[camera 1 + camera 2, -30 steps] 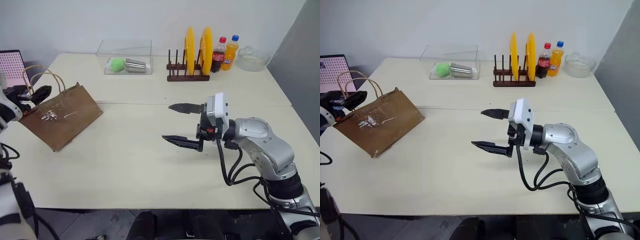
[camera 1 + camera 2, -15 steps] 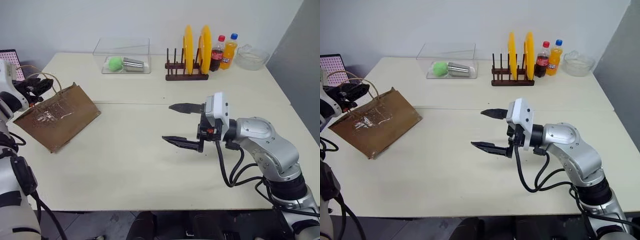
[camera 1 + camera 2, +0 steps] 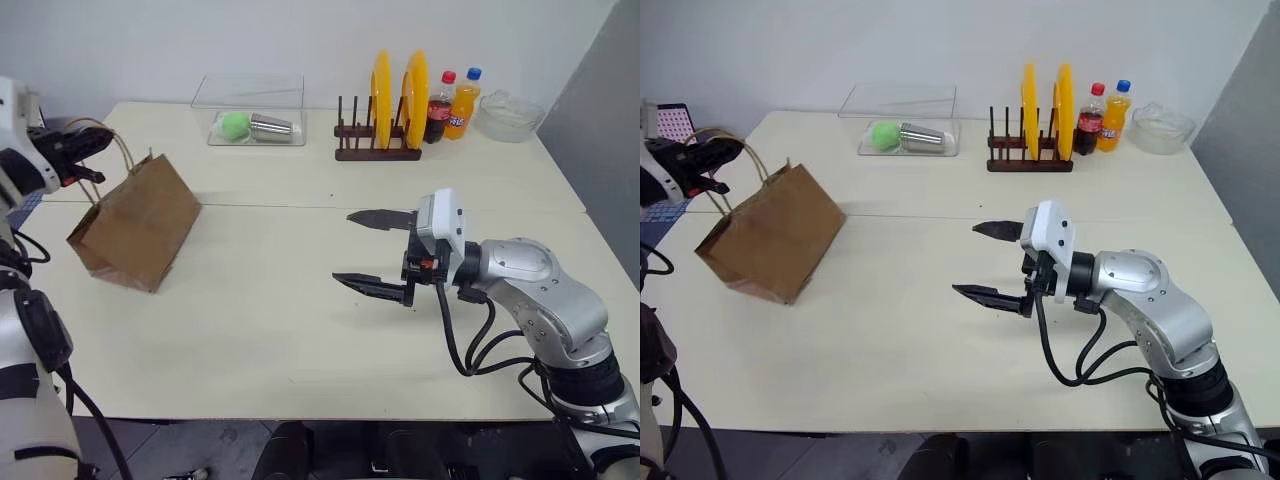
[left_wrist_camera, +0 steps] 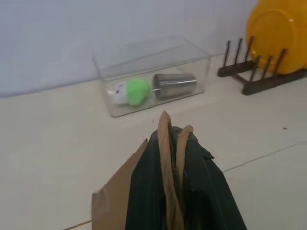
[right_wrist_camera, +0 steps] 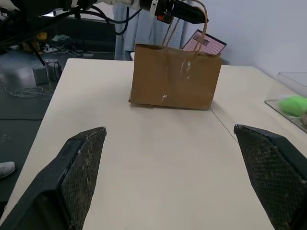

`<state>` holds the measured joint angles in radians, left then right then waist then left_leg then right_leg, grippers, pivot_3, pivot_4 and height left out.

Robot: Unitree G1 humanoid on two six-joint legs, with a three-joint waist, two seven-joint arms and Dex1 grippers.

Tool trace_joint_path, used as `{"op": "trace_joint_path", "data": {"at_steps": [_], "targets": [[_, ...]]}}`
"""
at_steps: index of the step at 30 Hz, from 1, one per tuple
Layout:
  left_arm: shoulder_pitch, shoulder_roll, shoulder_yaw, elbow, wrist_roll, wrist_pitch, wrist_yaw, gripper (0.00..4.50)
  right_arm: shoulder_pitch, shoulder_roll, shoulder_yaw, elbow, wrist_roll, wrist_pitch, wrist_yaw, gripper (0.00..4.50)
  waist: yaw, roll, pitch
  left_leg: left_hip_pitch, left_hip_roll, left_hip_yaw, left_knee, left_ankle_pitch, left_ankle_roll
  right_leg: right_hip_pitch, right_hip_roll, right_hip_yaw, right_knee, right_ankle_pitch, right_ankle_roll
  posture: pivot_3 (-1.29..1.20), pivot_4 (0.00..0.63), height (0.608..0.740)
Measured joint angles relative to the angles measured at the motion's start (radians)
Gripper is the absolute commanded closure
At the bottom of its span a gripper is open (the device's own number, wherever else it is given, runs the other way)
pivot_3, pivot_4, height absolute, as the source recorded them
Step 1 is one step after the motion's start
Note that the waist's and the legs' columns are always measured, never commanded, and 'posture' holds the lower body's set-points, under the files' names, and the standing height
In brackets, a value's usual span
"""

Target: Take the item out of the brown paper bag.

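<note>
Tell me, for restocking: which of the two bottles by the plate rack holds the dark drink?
The red-capped cola bottle, standing nearest the plate rack; the blue-capped bottle beside it holds orange drink.

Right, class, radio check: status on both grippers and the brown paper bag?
Left gripper shut on bag handles. Right gripper open, mid-table. Brown paper bag tilted, base on table. Item unseen. Path between clear.

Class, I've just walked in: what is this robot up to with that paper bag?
The left claw is shut on the handles of the brown paper bag, holding it upright near the table's left edge. The right claw hangs open over the middle of the table, pointing toward the bag. Nothing has been taken out yet.
</note>
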<state>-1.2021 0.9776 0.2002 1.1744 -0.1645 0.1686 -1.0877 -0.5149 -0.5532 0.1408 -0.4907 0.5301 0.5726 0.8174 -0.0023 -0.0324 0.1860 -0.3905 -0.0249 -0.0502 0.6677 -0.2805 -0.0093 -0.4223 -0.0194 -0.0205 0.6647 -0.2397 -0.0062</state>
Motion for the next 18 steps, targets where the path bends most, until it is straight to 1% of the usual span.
{"op": "trace_joint_path", "data": {"at_steps": [6, 9, 16, 18], "targets": [[-0.098, -0.104, -0.08, -0.006, 0.043, -0.008, -0.097, 4.48, 0.099, -0.042, -0.051, -0.071, 0.007, 0.057, -0.056, 0.0, 0.0, 0.0, 0.0, -0.007, 0.001, -0.002, 0.008, 0.0, 0.0, -0.002, 0.0, -0.004, 0.001, 0.0, 0.0, 0.0, 0.15, 0.74], [-0.151, -0.166, -0.116, 0.006, 0.074, -0.05, -0.12, 4.48, 0.149, -0.052, -0.087, -0.113, 0.017, 0.089, -0.09, 0.0, 0.0, 0.0, 0.0, -0.009, 0.001, -0.002, 0.009, 0.0, 0.0, -0.002, 0.0, -0.004, 0.001, 0.0, 0.001, 0.0, 0.15, 0.74], [-0.248, -0.301, -0.157, 0.087, 0.139, -0.155, -0.12, 4.48, 0.238, -0.055, -0.139, -0.206, 0.047, 0.162, -0.19, 0.0, -0.004, -0.001, 0.001, -0.008, 0.001, -0.001, 0.01, 0.0, 0.001, -0.003, 0.0, -0.003, 0.003, 0.0, 0.001, 0.0, 0.15, 0.74], [-0.267, -0.341, -0.17, 0.111, 0.159, -0.18, -0.121, 4.48, 0.27, -0.046, -0.159, -0.237, 0.055, 0.18, -0.227, 0.0, -0.003, -0.001, 0.001, -0.008, 0.0, -0.001, 0.011, 0.0, 0.001, -0.003, 0.0, -0.003, 0.007, 0.0, 0.001, 0.0, 0.15, 0.74]]}}
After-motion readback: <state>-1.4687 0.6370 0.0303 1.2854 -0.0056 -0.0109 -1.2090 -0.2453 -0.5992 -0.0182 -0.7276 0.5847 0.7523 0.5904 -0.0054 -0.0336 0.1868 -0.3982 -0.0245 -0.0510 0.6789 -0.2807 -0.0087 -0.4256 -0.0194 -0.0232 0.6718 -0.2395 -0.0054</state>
